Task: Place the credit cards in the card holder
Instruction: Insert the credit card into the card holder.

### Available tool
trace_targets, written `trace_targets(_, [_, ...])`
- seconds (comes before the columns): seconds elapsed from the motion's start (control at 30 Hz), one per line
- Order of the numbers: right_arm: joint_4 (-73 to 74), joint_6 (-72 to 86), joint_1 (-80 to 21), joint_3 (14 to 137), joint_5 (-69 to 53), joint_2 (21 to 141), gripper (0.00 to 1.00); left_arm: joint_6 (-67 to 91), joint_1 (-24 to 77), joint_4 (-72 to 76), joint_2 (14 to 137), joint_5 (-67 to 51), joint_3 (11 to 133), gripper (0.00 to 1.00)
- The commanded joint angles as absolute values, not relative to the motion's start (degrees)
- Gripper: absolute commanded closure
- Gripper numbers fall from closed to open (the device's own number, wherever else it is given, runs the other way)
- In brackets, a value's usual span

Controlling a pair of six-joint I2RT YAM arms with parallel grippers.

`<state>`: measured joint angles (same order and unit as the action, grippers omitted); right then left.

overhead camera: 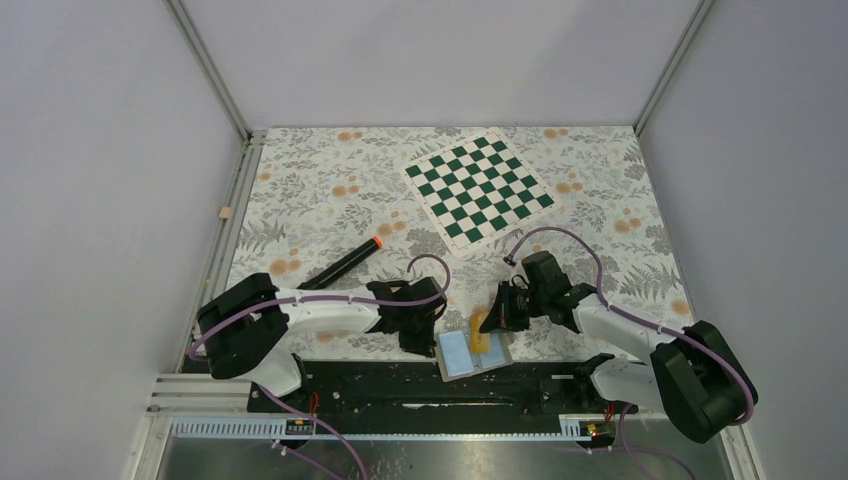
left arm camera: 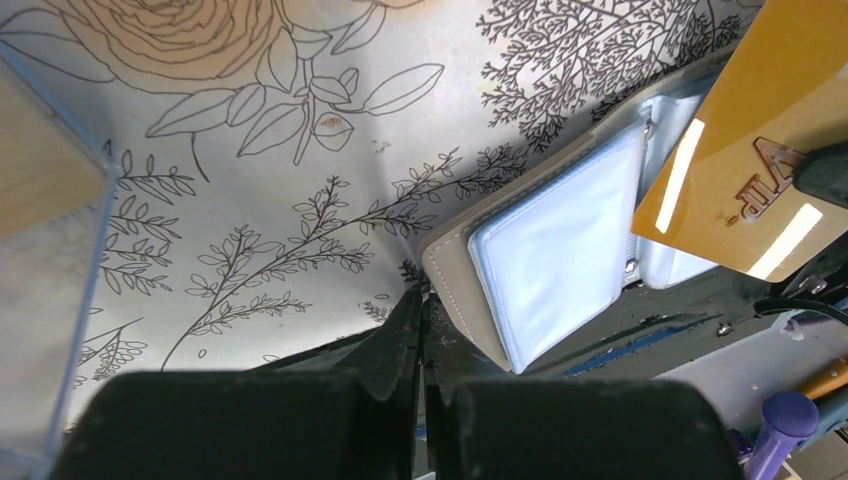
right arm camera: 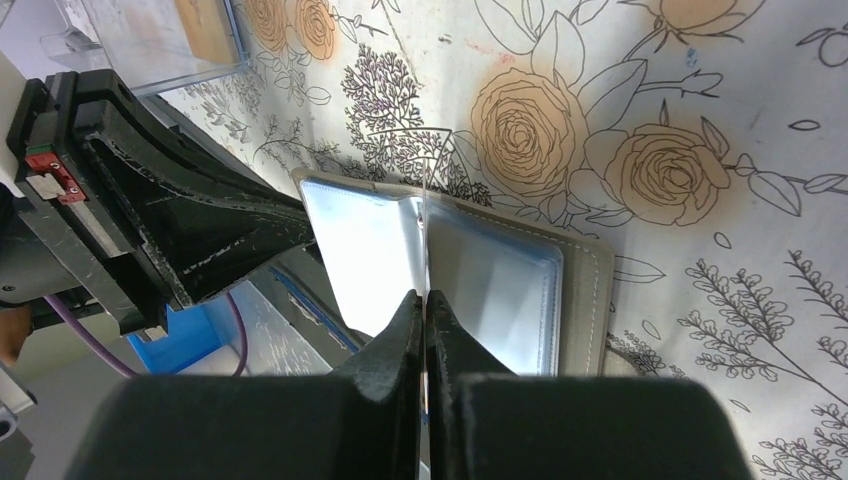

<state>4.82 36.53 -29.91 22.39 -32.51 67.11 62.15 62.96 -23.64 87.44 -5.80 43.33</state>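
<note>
Pinching a credit card [left arm camera: 740,130] edge-on over the card holder [left arm camera: 550,270] at the table's [overhead camera: 330,160] near edge, the right gripper [right arm camera: 424,300] is risking pushing that holder askew; the left gripper [left arm camera: 420,310] is closed on the holder's edge.

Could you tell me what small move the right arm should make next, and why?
Probably lower the right gripper so the credit card slips edge-first into a pocket of the card holder. Its jaws are shut on the card, held edge-down over the open holder, apparently not yet in a pocket; the left gripper is shut at the holder's corner.
</note>
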Motion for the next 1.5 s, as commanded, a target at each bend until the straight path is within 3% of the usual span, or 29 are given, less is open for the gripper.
trace_targets(0.0, [5.36,36.54,-29.75,22.27,-33.14,66.26,1.00,60.75,63.19,-26.64,88.99,-1.95,45.59,1.00])
trace_targets(0.5, [11.26,35.58,-29.69,23.82,-28.62,60.77,1.00,60.07,63.59,-27.49,89.73,-1.67,46.58,1.00])
trace_targets(1.47, [-3.25,41.37,-29.79,17.99,-36.15,69.02,1.00,59.25,64.68,-28.10,92.37,-2.29,48.49,1.00])
